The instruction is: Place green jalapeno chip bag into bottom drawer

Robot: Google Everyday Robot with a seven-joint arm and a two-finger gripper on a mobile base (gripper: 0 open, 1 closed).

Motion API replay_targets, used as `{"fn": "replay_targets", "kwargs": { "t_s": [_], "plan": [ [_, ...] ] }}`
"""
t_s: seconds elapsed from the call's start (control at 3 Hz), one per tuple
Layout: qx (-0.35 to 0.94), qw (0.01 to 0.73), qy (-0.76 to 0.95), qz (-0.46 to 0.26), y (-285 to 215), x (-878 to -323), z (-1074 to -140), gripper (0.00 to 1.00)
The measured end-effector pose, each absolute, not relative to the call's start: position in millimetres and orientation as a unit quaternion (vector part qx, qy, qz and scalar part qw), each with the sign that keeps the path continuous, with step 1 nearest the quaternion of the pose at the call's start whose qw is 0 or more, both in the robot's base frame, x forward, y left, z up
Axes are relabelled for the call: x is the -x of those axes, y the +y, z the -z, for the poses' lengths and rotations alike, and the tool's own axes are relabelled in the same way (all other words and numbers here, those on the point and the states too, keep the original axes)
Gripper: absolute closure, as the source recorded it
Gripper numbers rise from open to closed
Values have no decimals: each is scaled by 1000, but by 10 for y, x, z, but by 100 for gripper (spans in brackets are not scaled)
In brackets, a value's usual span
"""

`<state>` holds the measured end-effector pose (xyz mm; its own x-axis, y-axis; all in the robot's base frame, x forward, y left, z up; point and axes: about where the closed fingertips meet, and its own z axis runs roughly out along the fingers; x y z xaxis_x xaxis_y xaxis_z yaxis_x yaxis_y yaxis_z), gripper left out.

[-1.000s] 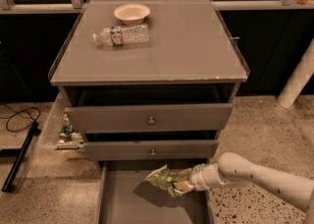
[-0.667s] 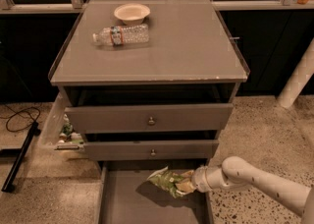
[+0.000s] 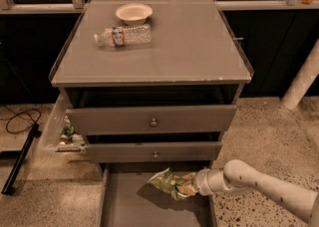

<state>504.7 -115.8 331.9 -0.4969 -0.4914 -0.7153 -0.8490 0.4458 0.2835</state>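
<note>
1. One green chip bag (image 3: 167,183) hangs over the right part of the bottom drawer (image 3: 124,206), casting a shadow on the drawer floor.
2. One gripper (image 3: 188,187) reaches in from the right and is clamped on the bag's right end; its white arm (image 3: 259,186) runs off to the lower right.
3. The cabinet has three drawers, all pulled out: the bottom one farthest, and two upper drawers (image 3: 152,120), each with one round knob.
4. On the cabinet top (image 3: 189,47) lie one water bottle (image 3: 123,36) on its side and, just behind it, one bowl (image 3: 133,13).
</note>
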Motion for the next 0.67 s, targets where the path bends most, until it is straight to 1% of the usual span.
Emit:
{"fn": "replay_targets", "kwargs": {
  "t_s": [0.67],
  "plan": [
    [452, 364, 761, -291, -1061, -5241, -3052, 100]
  ]
}}
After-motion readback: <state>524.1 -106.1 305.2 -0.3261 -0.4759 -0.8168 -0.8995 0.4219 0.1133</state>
